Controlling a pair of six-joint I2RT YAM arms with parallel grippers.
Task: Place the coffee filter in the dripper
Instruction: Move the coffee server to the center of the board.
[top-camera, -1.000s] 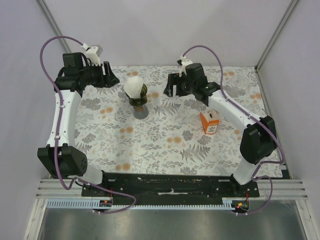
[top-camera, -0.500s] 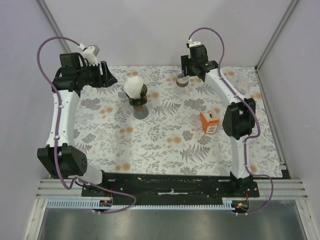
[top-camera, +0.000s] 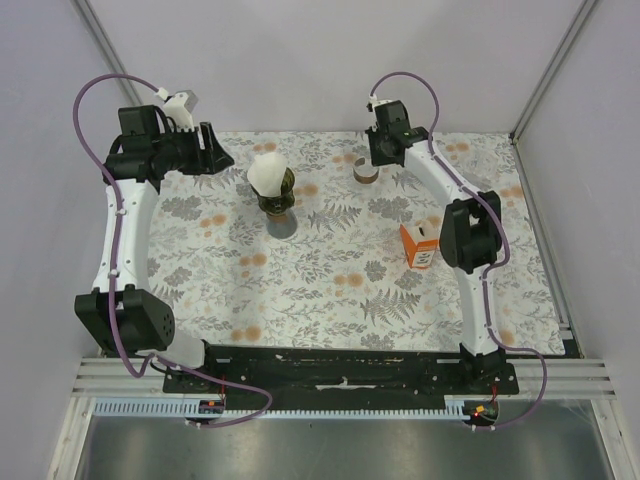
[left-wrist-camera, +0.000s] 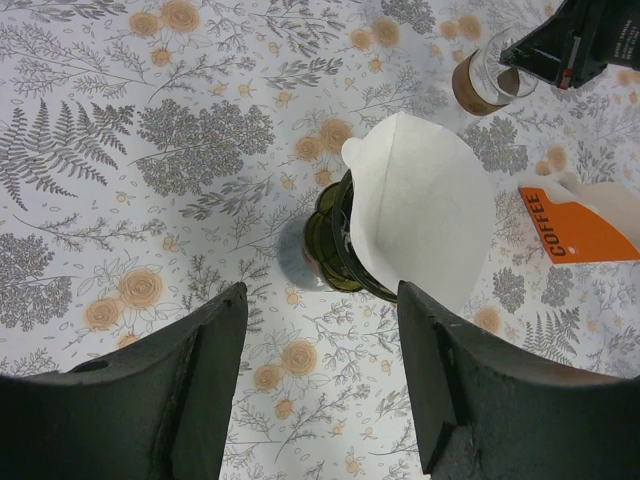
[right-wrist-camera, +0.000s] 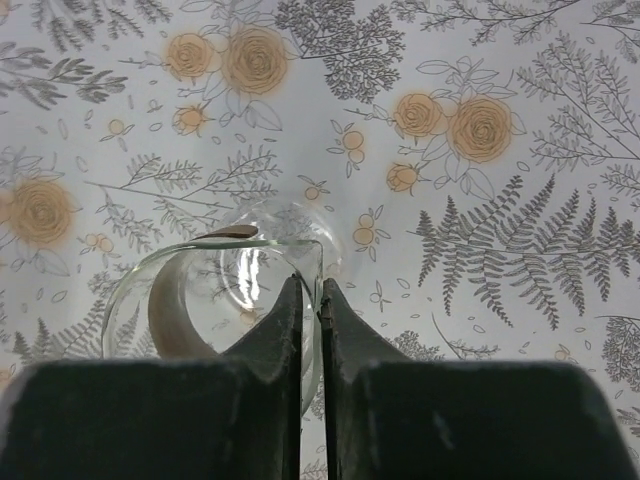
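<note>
Paper filter (left-wrist-camera: 425, 210) is sitting in the dripper (left-wrist-camera: 330, 238); right gripper (right-wrist-camera: 310, 288) is clamping the far glass cup (right-wrist-camera: 165, 310), left gripper (left-wrist-camera: 320, 300) hanging apart.

- One white paper coffee filter (left-wrist-camera: 425, 215), at the far side, left of the middle.
- One dark green glass dripper (left-wrist-camera: 335, 245), in the same spot as the filter.
- One glass cup (top-camera: 366, 168) with a brown band, at the far side, right of the middle.
- One orange box (top-camera: 421, 246) lettered COFFEE, on the right, nearer than the cup.
- Two robot arms: the left arm (top-camera: 125, 235) and the right arm (top-camera: 455, 200).
- Two grippers: the left gripper (top-camera: 222, 150) and the right gripper (right-wrist-camera: 311, 285).
- One flowered tablecloth (top-camera: 330, 290).
</note>
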